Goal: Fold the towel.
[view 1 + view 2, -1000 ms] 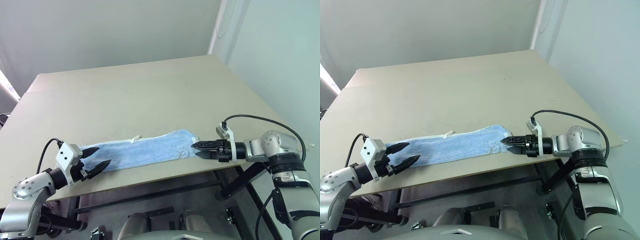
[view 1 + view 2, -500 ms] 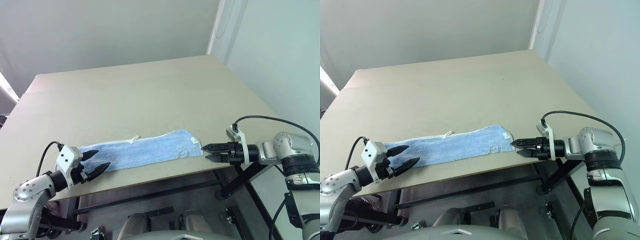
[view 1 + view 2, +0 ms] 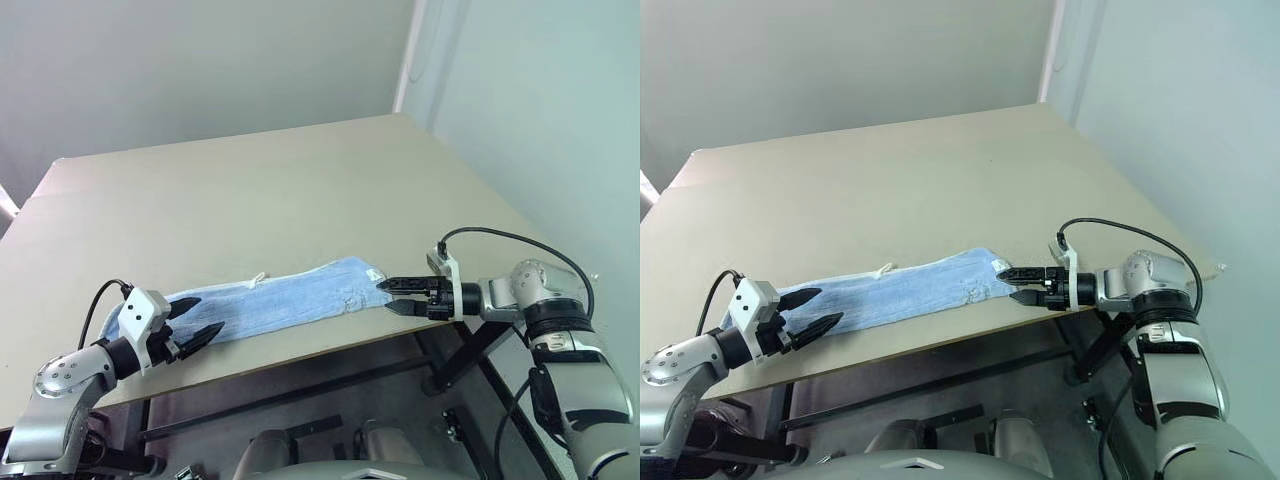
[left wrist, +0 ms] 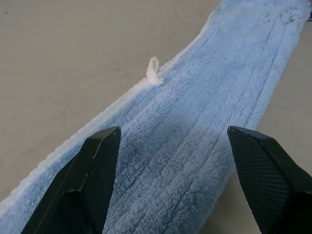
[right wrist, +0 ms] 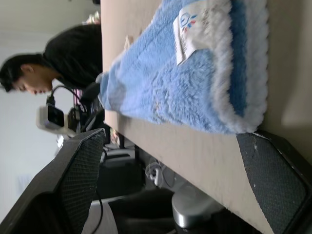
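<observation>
The light-blue towel [image 3: 280,298] lies as a long narrow strip near the front edge of the table [image 3: 250,180]. Its white tag loop [image 4: 153,73] sticks out from the far long edge. My left gripper [image 3: 207,314] is open at the strip's left end, one finger on each side of the cloth and low over it. My right gripper [image 3: 384,296] is open and points left at the strip's right end. That end's white-edged corner with a small label [image 5: 195,24] lies just ahead of the fingertips, not gripped.
The table's front edge [image 3: 330,350] runs just in front of the towel and under my right gripper. A person in dark clothing [image 5: 63,53] is beyond the table's left end. A wall [image 3: 520,120] rises to the right of the table.
The head camera has shifted. My right gripper drew back from the towel's right end, then came in again to that end. My left gripper stayed put, and both stayed open.
</observation>
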`<action>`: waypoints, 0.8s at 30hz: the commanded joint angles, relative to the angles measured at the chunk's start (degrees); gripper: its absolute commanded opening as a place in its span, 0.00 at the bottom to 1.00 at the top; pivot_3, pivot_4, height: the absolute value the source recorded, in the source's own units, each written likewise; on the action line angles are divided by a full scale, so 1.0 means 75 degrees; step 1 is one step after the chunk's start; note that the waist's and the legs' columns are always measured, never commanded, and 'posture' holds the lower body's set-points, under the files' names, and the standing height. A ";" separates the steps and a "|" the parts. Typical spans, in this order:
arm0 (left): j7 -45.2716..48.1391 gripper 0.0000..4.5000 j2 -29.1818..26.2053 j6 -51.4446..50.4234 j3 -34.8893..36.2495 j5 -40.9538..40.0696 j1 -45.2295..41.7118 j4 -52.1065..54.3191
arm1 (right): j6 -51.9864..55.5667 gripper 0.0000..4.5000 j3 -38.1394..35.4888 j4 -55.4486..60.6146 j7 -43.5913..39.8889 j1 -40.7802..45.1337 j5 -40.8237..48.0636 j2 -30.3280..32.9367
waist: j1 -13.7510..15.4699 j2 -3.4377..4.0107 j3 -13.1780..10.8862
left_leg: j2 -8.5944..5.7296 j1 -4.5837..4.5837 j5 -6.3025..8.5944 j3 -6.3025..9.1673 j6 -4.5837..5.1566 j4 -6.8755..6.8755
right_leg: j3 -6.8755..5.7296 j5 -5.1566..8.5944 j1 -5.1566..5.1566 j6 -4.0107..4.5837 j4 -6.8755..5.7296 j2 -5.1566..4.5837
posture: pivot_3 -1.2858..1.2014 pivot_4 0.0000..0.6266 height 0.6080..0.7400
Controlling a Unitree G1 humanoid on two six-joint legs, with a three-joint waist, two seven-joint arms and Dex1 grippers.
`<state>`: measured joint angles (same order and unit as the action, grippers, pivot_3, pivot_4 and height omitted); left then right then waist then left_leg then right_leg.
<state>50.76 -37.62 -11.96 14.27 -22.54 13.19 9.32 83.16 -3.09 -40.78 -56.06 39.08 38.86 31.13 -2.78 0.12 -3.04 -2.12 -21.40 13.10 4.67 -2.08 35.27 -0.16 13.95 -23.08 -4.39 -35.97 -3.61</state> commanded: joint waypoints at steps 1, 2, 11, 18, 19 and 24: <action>-0.0050 0.82 -0.0069 0.0092 0.0135 0.0002 -0.0058 0.0169 | -0.0531 0.99 -0.0297 -0.0414 0.0289 0.0501 -0.0238 -0.0274 | -0.0017 0.0000 0.0000 | 0.0000 0.0001 0.0000 -0.0002 0.0000 0.0002 | 0.0000 0.0000 0.0000 0.0000 0.0002 -0.0002 | 0.52 0.00 1.00; -0.0061 0.82 -0.0063 0.0087 0.0125 0.0003 -0.0068 0.0166 | -0.0602 0.99 -0.0336 -0.0550 0.0325 0.0605 -0.0278 -0.0350 | -0.0023 0.0000 0.0000 | 0.0001 0.0001 0.0000 -0.0005 0.0000 0.0004 | 0.0000 0.0000 -0.0001 0.0000 0.0002 -0.0002 | 0.52 0.00 1.00; -0.0132 0.82 -0.0089 0.0133 0.0148 0.0043 -0.0071 0.0116 | -0.1202 0.99 -0.0248 -0.0725 0.0101 0.0959 -0.0589 -0.0807 | 0.0028 0.0000 0.0000 | -0.0003 -0.0003 -0.0010 -0.0015 0.0017 -0.0010 | 0.0003 -0.0013 -0.0015 0.0008 -0.0015 -0.0002 | 0.52 0.00 1.00; -0.0183 0.82 -0.0099 0.0124 0.0126 0.0117 -0.0095 0.0116 | -0.0828 0.63 -0.0085 -0.0557 -0.0177 0.0928 -0.0589 -0.0968 | 0.0044 0.0005 -0.0003 | -0.0006 -0.0012 0.0003 -0.0014 0.0019 -0.0029 | 0.0003 -0.0028 -0.0030 0.0019 -0.0016 0.0005 | 0.52 0.00 1.00; -0.0180 0.82 -0.0104 0.0131 0.0118 0.0135 -0.0099 0.0108 | -0.0758 0.56 -0.0001 -0.0471 -0.0247 0.0875 -0.0585 -0.0962 | 0.0044 0.0005 -0.0003 | -0.0007 -0.0012 0.0003 -0.0014 0.0019 -0.0027 | 0.0004 -0.0028 -0.0029 0.0019 -0.0016 0.0004 | 0.52 0.00 1.00; -0.0185 0.82 -0.0069 0.0120 0.0116 0.0120 -0.0125 0.0062 | -0.0742 0.12 0.0258 -0.0295 -0.0360 0.0699 -0.0702 -0.0854 | 0.0044 0.0006 -0.0004 | -0.0007 -0.0009 0.0004 -0.0014 0.0017 -0.0015 | 0.0003 -0.0027 -0.0024 0.0017 -0.0016 0.0003 | 0.52 0.00 1.00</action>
<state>49.55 -37.61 -11.92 14.27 -21.73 13.12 9.21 77.58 -0.93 -44.27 -57.89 43.81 33.55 24.03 -2.45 0.16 -3.07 -2.17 -21.46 13.13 4.56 -1.95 35.16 -0.14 13.75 -23.26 -4.26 -36.09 -3.60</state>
